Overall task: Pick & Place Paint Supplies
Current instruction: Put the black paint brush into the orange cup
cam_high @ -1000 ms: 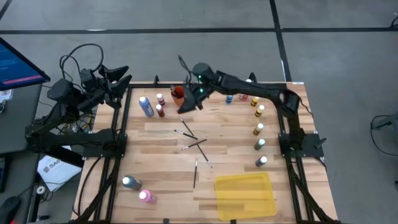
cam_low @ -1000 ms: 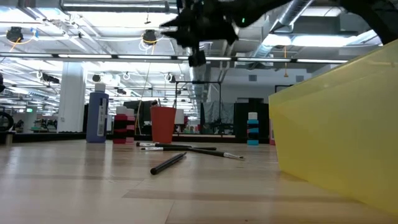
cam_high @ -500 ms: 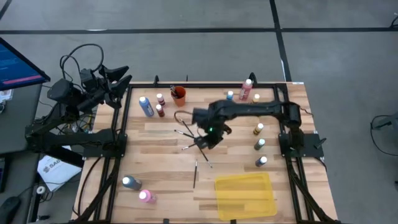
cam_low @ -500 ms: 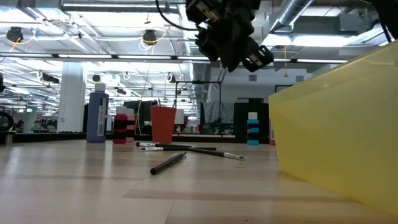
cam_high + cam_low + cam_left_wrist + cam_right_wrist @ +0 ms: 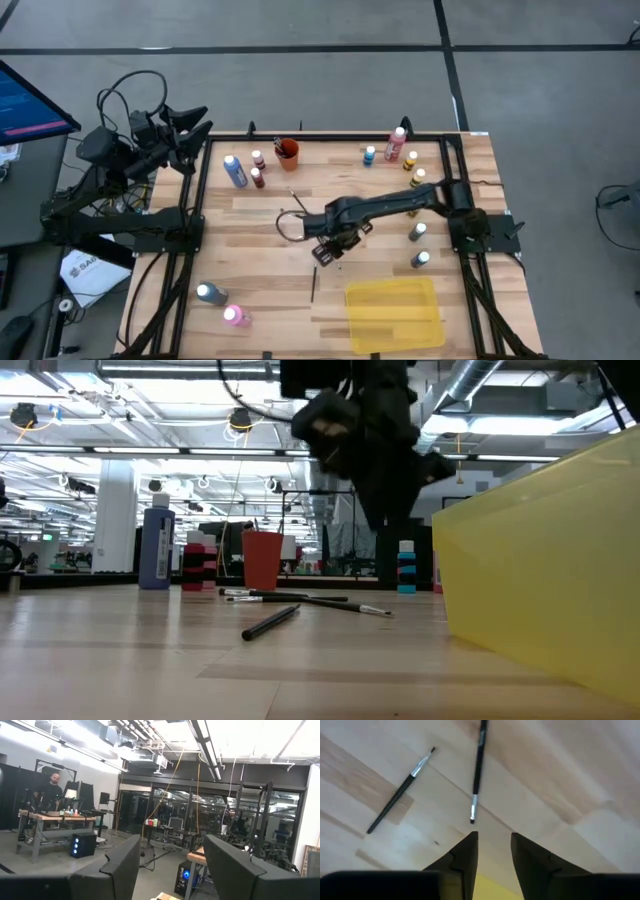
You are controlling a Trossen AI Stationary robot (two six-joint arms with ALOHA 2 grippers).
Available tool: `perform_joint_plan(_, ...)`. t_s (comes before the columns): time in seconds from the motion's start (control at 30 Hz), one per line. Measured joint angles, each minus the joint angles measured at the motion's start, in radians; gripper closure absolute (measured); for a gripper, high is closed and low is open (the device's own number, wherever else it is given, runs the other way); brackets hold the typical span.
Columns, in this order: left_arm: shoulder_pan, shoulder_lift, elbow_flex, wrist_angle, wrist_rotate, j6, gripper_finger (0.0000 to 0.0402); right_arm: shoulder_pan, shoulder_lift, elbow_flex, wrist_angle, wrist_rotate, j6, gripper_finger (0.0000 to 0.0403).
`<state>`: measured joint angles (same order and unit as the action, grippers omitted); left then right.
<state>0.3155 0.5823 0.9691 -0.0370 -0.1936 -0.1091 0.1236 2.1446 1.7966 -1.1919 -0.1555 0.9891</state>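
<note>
Thin dark paintbrushes lie flat on the wooden table: one (image 5: 477, 770) just ahead of my right gripper's fingertips, another (image 5: 402, 790) beside it, one (image 5: 313, 285) toward the near edge. My right gripper (image 5: 493, 842) hangs over the table's middle (image 5: 322, 255), pointing down, open, nothing between its fingers. White-capped paint bottles stand upright along the right side (image 5: 418, 231), at the far edge (image 5: 396, 145), at the far left (image 5: 234, 170) and near left (image 5: 235, 315). My left gripper (image 5: 170, 865) is open, raised beyond the table's far left corner (image 5: 185, 125).
An orange cup (image 5: 288, 152) with a brush in it stands at the far edge. A flat yellow tray (image 5: 393, 312) lies at the near right; in the low view its wall (image 5: 540, 590) fills the right side. Bare wood lies left of the brushes.
My right gripper has swung from beside the orange cup at the far edge toward the near edge, over the table's middle. It has tipped over to point down and has sunk toward the loose brushes. The brushes and bottles have stayed where they were.
</note>
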Motion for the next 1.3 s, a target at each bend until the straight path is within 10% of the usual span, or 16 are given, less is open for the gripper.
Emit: perform_joint_plan(1.3,0.0,0.0,0.0,-0.008,0.0,-0.004,0.019,0.093,0.097,-0.109,0.203,-0.005,0.092,0.0272)
